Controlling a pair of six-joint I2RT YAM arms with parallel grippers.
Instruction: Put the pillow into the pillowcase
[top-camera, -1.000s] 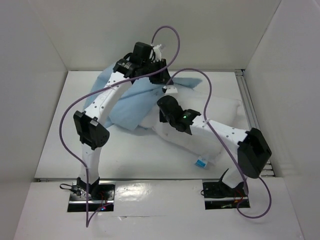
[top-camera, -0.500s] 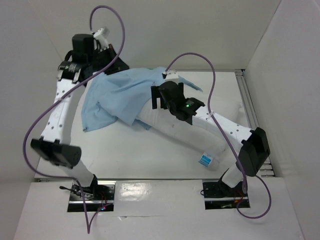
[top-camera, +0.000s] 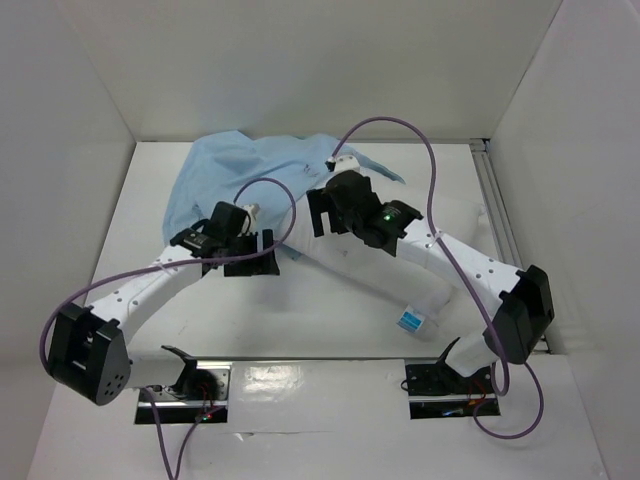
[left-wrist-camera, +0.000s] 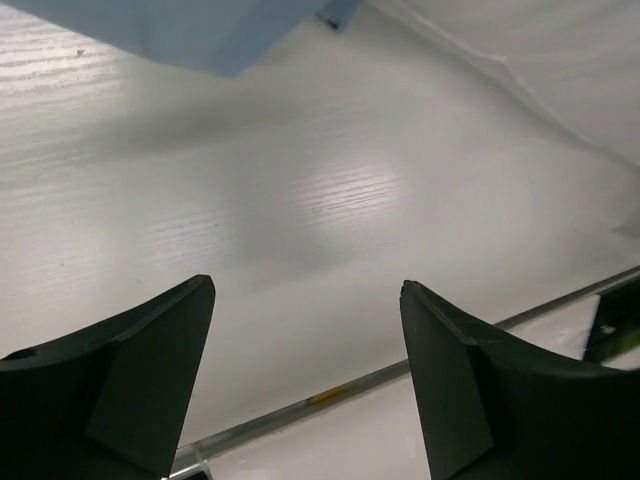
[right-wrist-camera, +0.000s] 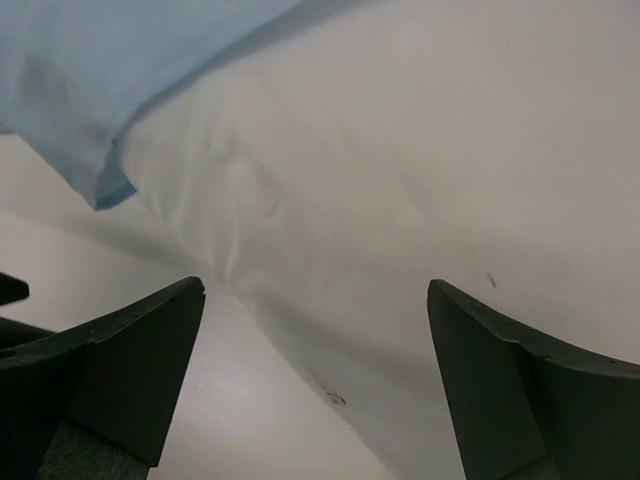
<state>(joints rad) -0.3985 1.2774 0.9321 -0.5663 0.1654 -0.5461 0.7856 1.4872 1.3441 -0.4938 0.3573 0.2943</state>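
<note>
The pale blue pillowcase lies wrinkled at the back of the table, draped over the far end of the white pillow. The pillow runs diagonally toward the front right, its blue label at the near edge. My left gripper hangs open over bare table just in front of the pillowcase, holding nothing. In the left wrist view the left gripper has a pillowcase corner ahead of it. My right gripper is open above the pillow's left end. The right wrist view shows the right gripper over the pillow, beside the pillowcase hem.
White walls enclose the table at the back and both sides. A metal rail runs along the right edge and another rail along the front. Purple cables loop above both arms.
My left arm has swung from the back left corner down to the table in front of the pillowcase, and its gripper has opened and let the cloth go. The right gripper has opened too.
</note>
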